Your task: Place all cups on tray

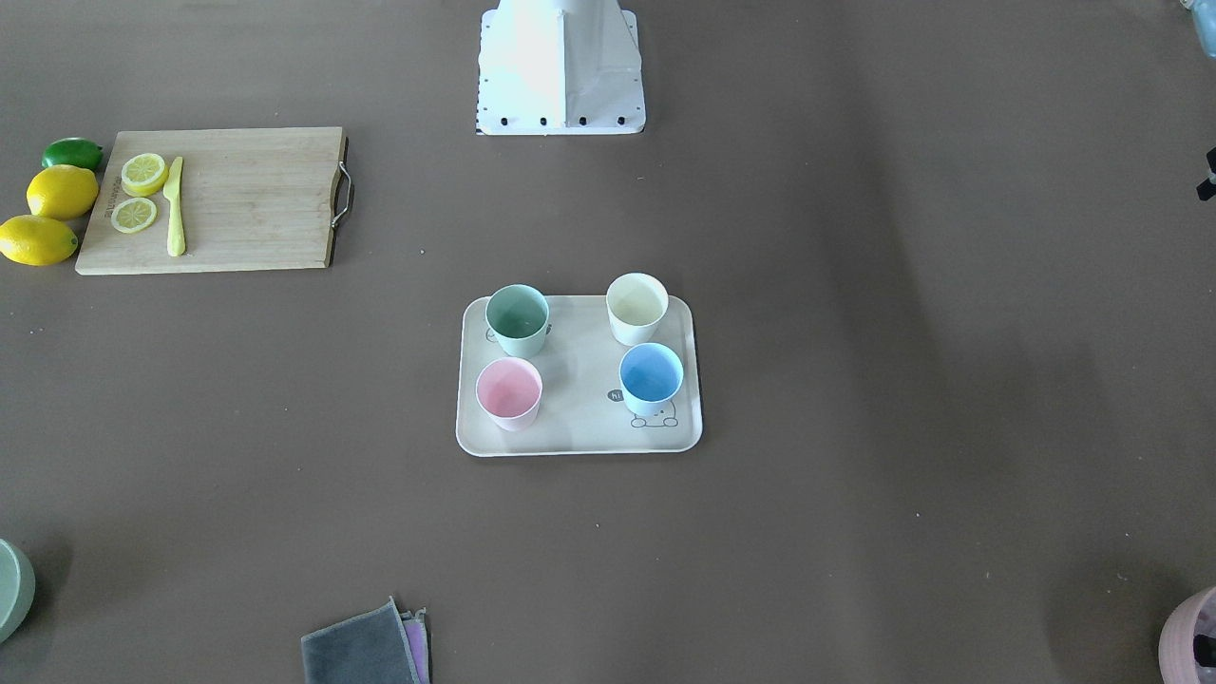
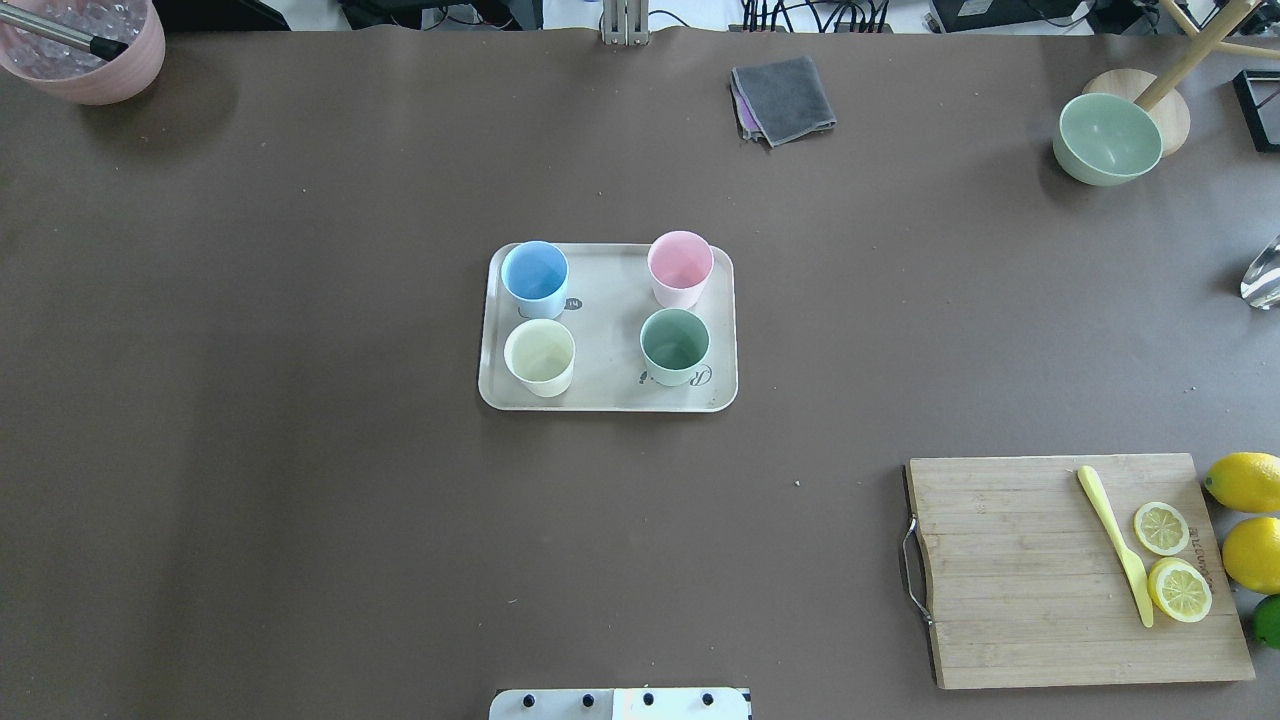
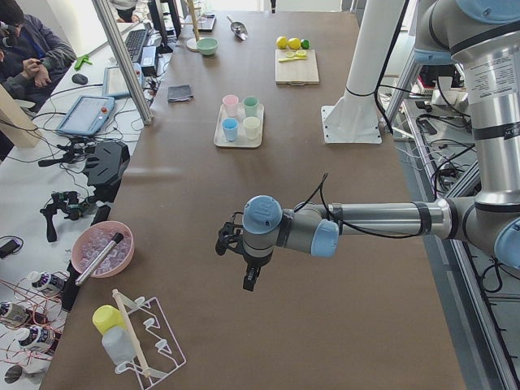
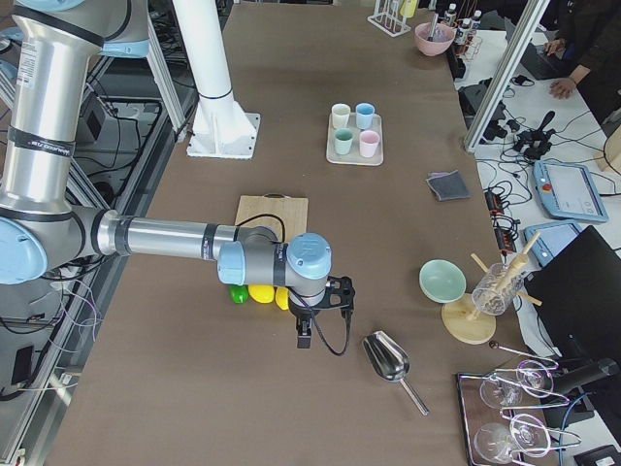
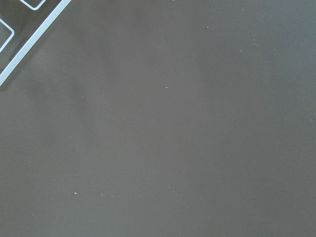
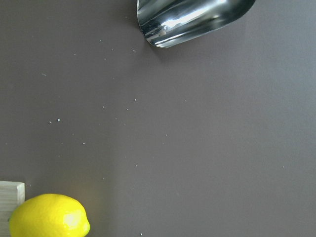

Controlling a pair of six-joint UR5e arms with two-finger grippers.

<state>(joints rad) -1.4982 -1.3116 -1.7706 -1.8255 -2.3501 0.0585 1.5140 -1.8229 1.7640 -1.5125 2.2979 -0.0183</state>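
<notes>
The beige tray (image 2: 608, 330) lies at the table's middle and also shows in the front view (image 1: 579, 432). All four cups stand upright on it: light blue (image 2: 534, 277), pink (image 2: 680, 267), cream-white (image 2: 539, 356) and sage green (image 2: 675, 345). My left gripper (image 3: 250, 280) hangs over bare table far from the tray, toward the table's left end. My right gripper (image 4: 303, 340) hangs near the lemons at the right end. Both show only in the side views, and both are open. Neither holds a cup.
A wooden cutting board (image 2: 1070, 570) with lemon slices and a yellow knife (image 2: 1115, 545) lies front right, with lemons (image 2: 1245, 482) beside it. A grey cloth (image 2: 785, 98), a green bowl (image 2: 1108, 138), a pink container (image 2: 85, 45) and a metal scoop (image 4: 388, 357) stand around the edges.
</notes>
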